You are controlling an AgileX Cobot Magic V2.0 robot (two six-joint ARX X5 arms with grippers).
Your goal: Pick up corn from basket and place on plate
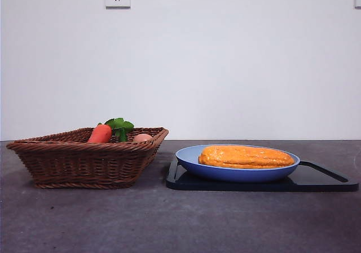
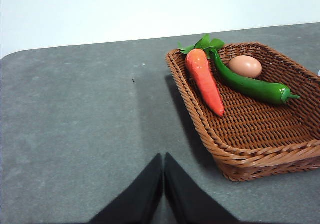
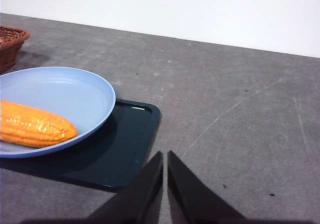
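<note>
Corn (image 1: pixel 246 156) — lying lengthwise across plate (image 1: pixel 237 174), centre-right; basket (image 1: pixel 84 163) at left. Right hand (image 3: pixel 165 159) nearer, closed, empty; left hand (image 2: pixel 163 161) likewise.

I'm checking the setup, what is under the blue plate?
The plate, holding the corn, sits on a flat black tray. The tray's middle is covered by the plate, so that part cannot be seen.

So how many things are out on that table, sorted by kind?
Vegetables: 3, the corn, carrot and green pepper
Egg: 1
Basket: 1
Plate: 1
Black tray: 1
Total: 7
</note>
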